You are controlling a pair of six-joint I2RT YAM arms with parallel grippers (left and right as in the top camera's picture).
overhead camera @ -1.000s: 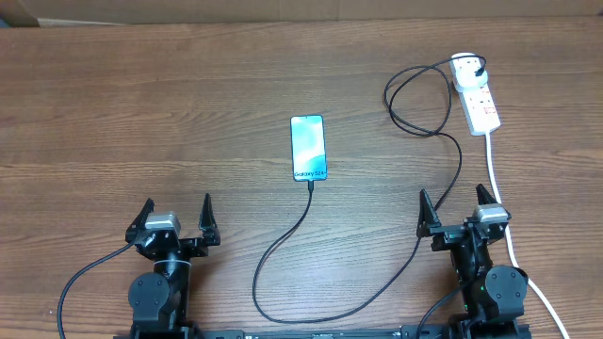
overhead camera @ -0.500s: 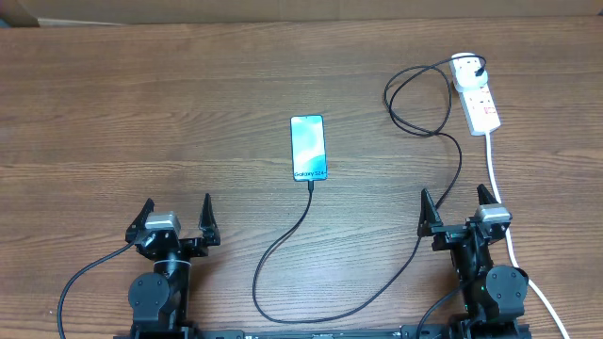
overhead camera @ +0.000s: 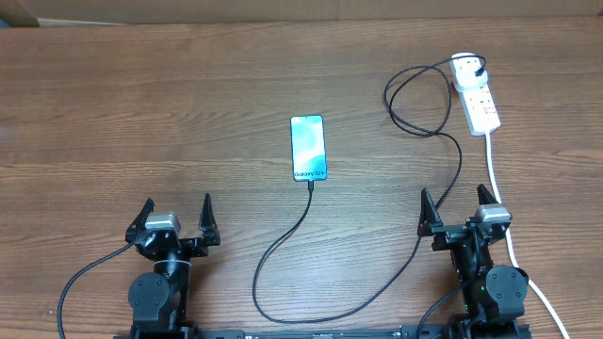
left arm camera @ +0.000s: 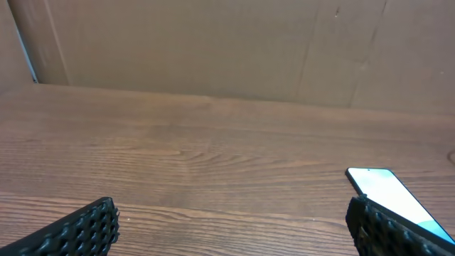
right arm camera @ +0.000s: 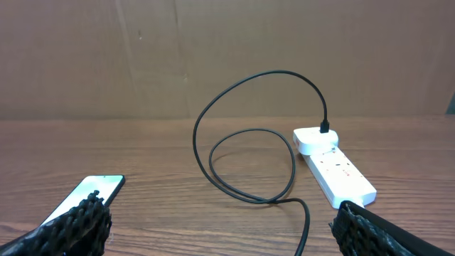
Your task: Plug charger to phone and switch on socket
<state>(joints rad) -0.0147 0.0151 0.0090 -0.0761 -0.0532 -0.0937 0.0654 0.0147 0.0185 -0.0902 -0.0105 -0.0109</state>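
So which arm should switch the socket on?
Right, probably. The socket lies on the table's right side, straight ahead of the right fingers, which are open and empty. The left fingers sit far off, beyond the phone.

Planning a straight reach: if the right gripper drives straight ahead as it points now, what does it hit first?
Probably the board at the back, if it clears the charger's slack cable, which lies on the table ahead of the open right gripper. The socket sits farther on, slightly right. Gripper height above the table is unclear.

The charger (right arm camera: 276,72) runs from the phone (overhead camera: 308,148), centre, to the socket (overhead camera: 476,92), far right.
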